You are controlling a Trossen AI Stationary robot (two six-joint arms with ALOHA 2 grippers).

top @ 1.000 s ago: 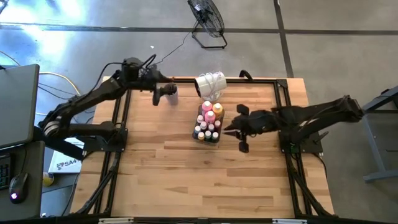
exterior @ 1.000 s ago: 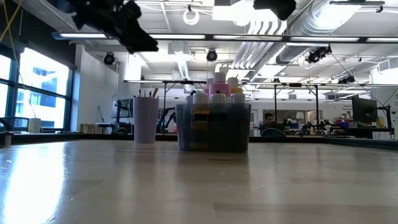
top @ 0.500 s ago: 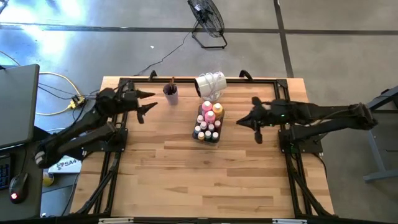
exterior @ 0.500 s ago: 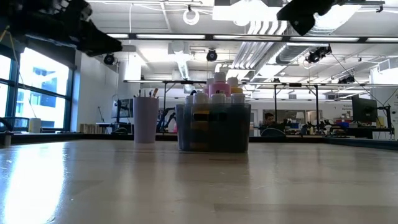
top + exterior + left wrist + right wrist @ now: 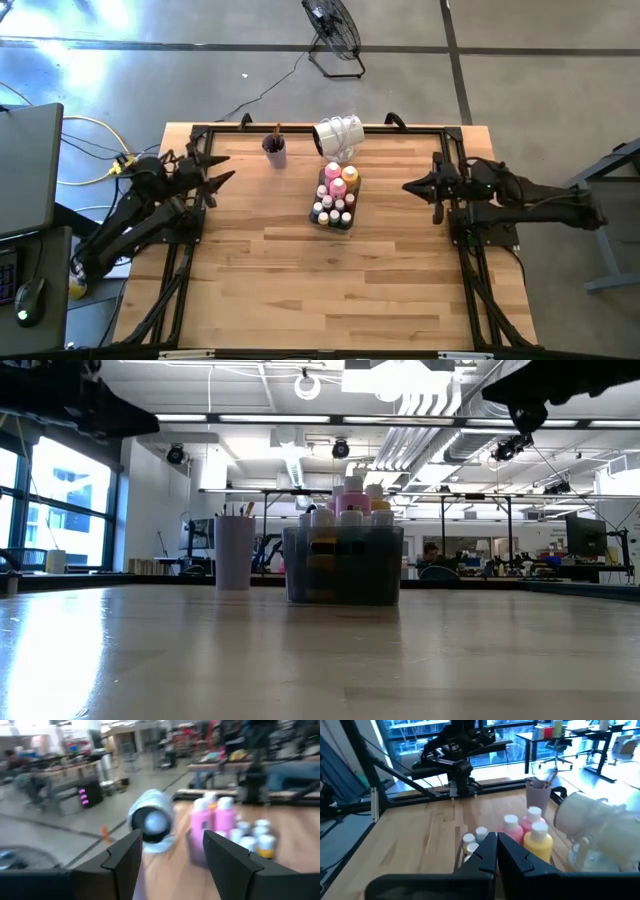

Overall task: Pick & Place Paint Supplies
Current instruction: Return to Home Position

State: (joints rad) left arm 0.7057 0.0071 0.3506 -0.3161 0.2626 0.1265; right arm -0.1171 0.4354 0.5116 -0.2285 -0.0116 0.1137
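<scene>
Left gripper (image 5: pixel 222 168) hangs over the left edge of the table (image 5: pixel 300 270), and the wrist view shows its fingers (image 5: pixel 122 865) spread wide, holding nothing. Right gripper (image 5: pixel 408 186) sits over the right edge rail, fingers (image 5: pixel 487 852) pressed together, nothing between them. From the low view both arms are only dark shapes cut off at the top corners.

The bottles (image 5: pixel 336 190) stand packed in the tray (image 5: pixel 343 575) mid-table. Its grey wall blurs their lower halves, and only caps and the pink top show clearly. The cup (image 5: pixel 275 152) stands near the back edge, apart from the tray. The brushes (image 5: pixel 246 510) are sunk inside, tips only, too fine to count. A white cylinder (image 5: pixel 340 133) lies just behind the tray.

Bare wood runs between each gripper and the tray, and across the whole front half.
</scene>
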